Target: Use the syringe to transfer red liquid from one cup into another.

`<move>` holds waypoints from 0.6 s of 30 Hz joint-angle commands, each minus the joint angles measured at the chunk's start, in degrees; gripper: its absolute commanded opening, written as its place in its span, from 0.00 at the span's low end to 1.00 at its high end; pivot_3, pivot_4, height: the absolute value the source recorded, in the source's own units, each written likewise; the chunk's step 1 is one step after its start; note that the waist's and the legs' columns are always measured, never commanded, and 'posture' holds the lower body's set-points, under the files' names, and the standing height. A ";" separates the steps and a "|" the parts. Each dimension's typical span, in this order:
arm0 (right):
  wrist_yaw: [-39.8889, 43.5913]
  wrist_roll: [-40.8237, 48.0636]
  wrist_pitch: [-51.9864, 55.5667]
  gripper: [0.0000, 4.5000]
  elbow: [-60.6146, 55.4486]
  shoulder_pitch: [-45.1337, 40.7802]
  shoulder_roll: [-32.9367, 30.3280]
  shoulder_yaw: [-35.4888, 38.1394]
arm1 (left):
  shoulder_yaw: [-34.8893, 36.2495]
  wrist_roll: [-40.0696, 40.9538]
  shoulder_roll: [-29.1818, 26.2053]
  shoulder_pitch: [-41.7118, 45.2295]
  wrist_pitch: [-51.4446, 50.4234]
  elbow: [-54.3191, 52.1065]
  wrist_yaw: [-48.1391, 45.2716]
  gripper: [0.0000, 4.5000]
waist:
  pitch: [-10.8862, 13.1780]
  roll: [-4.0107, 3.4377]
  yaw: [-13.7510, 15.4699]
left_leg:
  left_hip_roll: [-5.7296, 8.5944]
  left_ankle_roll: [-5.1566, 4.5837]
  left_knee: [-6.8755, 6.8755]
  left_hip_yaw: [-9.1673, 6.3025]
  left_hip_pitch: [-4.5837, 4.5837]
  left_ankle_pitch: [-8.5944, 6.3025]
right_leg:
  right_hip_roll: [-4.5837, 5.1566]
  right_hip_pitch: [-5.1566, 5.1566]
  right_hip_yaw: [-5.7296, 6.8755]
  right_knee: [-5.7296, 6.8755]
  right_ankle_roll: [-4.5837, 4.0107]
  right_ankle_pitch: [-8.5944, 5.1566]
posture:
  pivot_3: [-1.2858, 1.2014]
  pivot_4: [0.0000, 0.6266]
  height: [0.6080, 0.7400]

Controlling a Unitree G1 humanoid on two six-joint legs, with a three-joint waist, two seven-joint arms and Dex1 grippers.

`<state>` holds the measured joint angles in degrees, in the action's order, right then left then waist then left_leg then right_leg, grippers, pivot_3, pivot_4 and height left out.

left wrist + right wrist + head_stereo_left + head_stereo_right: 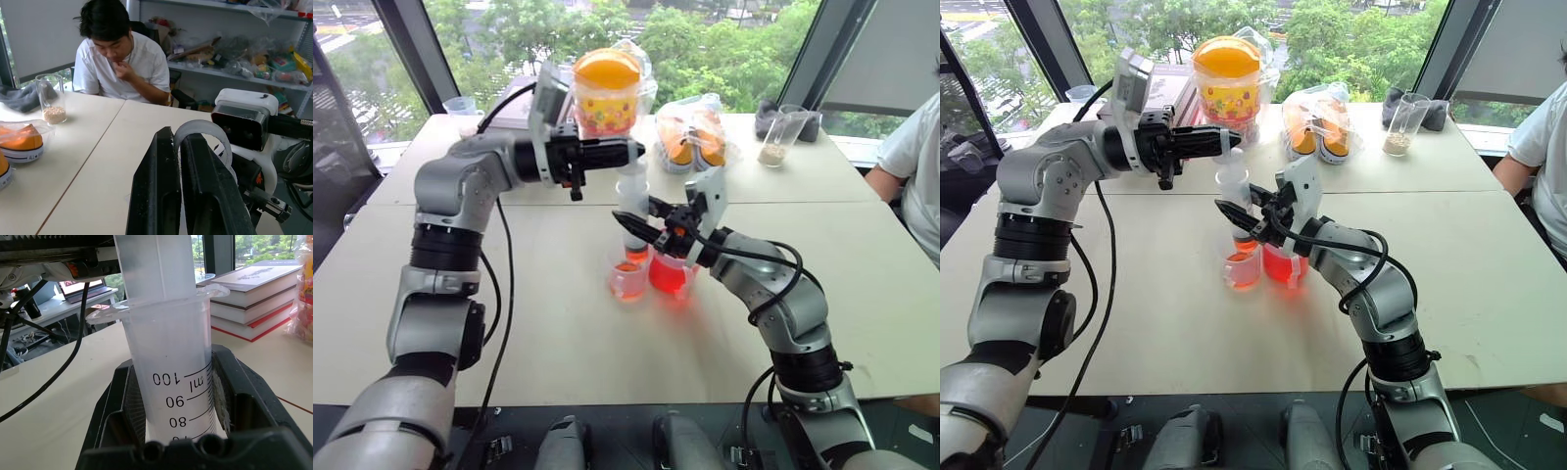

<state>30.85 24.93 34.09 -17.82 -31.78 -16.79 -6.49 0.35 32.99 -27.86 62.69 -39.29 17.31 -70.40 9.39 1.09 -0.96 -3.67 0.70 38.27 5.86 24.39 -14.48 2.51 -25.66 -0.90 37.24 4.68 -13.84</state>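
Syringe (633, 201): large clear plastic barrel with black graduation marks and a white plunger, standing upright over the two handled cups near the middle of the table (558, 323), its tip down at the smaller cup (628, 278), which holds a little orange-red liquid; the wider red cup (669, 274) stands touching or just beside it. Right gripper (171, 431): clamped around the barrel at the upper graduation marks, fingers on either side. Left gripper (631, 152): level, fingers pinched together at the plunger's top flange (203, 134), apparently gripping it. Handling, as a judgement: stiff, light, smooth-walled and likely slippery when wet; best taken mid-barrel where the wall is thick, with the plunger worked only by its flange, straight along the axis. Cups: thin, light, easily tipped by a sideways nudge. Red liquid (668, 278): watery, quick to spill.
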 commanded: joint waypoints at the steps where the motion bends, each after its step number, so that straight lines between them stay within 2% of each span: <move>1: -0.04 1.34 -0.53 0.33 -3.72 -2.37 0.67 1.07 | -2.05 0.04 -0.63 0.18 -0.63 -3.41 -2.55 0.01 | 0.00 0.00 -0.03 | 0.00 0.00 0.00 0.00 0.00 0.00 | 0.00 0.00 0.00 0.00 0.00 0.00 | 0.52 0.24 1.00; 18: -2.65 7.41 5.18 0.33 -4.99 -11.82 0.58 7.61 | -5.97 -2.19 -2.00 -5.82 1.15 -8.00 -4.10 0.01 | 0.00 0.00 -0.01 | 0.00 0.00 0.00 0.00 0.00 0.00 | 0.01 0.00 0.00 0.00 0.00 0.00 | 0.52 0.24 1.00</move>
<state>30.56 30.09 42.47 -18.52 -37.88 -17.03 -6.04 -0.83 31.21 -31.02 59.65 -36.87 11.52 -71.91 9.40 1.09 -0.97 -3.68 0.69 38.27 5.87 24.40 -14.48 2.52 -25.66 -0.90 37.24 4.68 -13.84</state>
